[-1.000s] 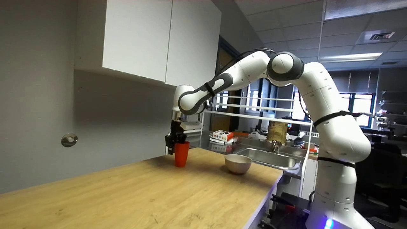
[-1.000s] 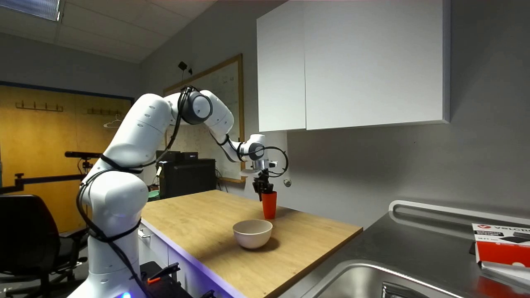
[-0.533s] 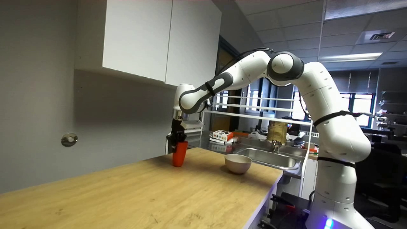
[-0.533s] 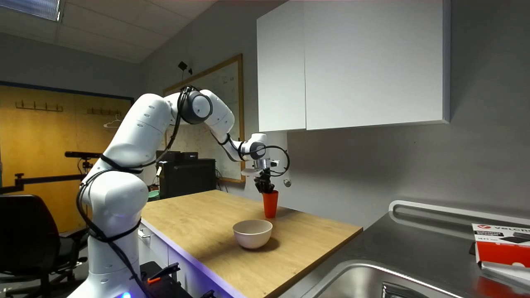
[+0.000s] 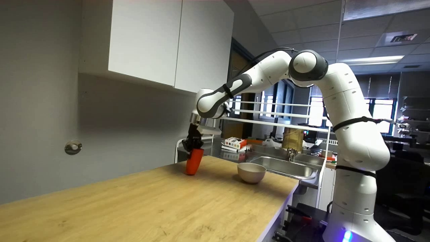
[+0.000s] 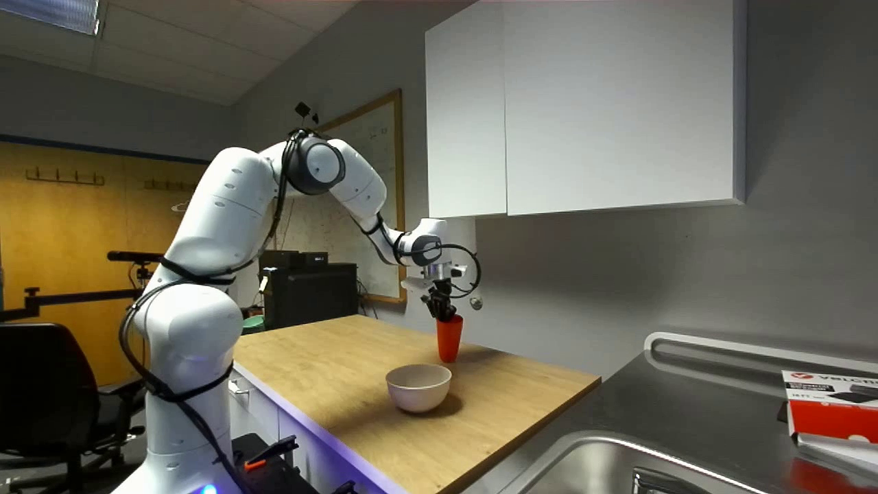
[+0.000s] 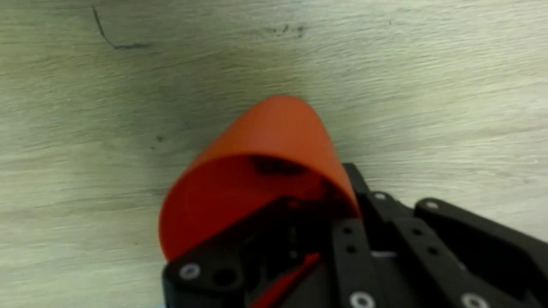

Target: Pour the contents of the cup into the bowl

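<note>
The red-orange cup point(image 5: 195, 162) is tilted, its rim leaning right in that exterior view, at the wall side of the table; it also shows in an exterior view point(image 6: 450, 339). My gripper point(image 5: 192, 150) is shut on the cup's wall at the rim. In the wrist view, the gripper point(image 7: 332, 194) has one finger inside the cup point(image 7: 282, 128) and one outside. A dark patch shows inside the cup; I cannot tell what it is. Whether its base touches the table is unclear. The whitish-grey bowl point(image 5: 252, 174) stands upright and apart from the cup, also in an exterior view point(image 6: 418, 394).
The wooden table point(image 5: 151, 201) carries cup and bowl. A white wall cabinet point(image 5: 144, 40) hangs above its wall side. A metal sink point(image 5: 285, 167) lies beyond the table edge near the bowl. A red and white box point(image 6: 833, 408) lies on the dark counter.
My gripper's fingers have closed on the cup wall. The cup has tilted, and its base looks slightly higher. The arm has shifted a little. The bowl has not moved.
</note>
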Available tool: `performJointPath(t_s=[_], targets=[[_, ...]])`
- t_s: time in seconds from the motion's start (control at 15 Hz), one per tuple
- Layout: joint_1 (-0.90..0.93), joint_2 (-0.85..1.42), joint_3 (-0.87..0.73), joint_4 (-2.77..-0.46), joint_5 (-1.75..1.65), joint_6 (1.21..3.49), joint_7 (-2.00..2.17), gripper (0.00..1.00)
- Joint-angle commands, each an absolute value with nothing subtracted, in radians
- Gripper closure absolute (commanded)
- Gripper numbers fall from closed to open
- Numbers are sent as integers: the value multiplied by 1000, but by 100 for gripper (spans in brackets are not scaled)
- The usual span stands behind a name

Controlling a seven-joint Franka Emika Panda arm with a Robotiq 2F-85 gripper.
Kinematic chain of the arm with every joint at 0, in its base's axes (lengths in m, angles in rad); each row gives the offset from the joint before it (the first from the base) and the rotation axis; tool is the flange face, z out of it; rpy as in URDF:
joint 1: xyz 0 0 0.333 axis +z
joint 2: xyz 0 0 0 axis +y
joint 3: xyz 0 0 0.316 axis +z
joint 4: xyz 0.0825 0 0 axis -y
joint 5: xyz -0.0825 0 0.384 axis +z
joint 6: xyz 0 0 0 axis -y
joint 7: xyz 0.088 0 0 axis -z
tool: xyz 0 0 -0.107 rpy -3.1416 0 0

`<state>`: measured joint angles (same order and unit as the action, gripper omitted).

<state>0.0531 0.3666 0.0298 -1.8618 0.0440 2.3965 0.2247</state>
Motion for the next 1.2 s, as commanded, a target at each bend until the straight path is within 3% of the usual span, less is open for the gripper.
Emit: performJointPath(t_s=[0.0, 0.47, 1.13], targets=[[0, 231, 35, -2056, 169, 2514, 176, 97], [-59, 40, 51, -2367, 490, 2734, 43, 97], [18, -310, 7, -2674, 1157, 2895, -342, 97]])
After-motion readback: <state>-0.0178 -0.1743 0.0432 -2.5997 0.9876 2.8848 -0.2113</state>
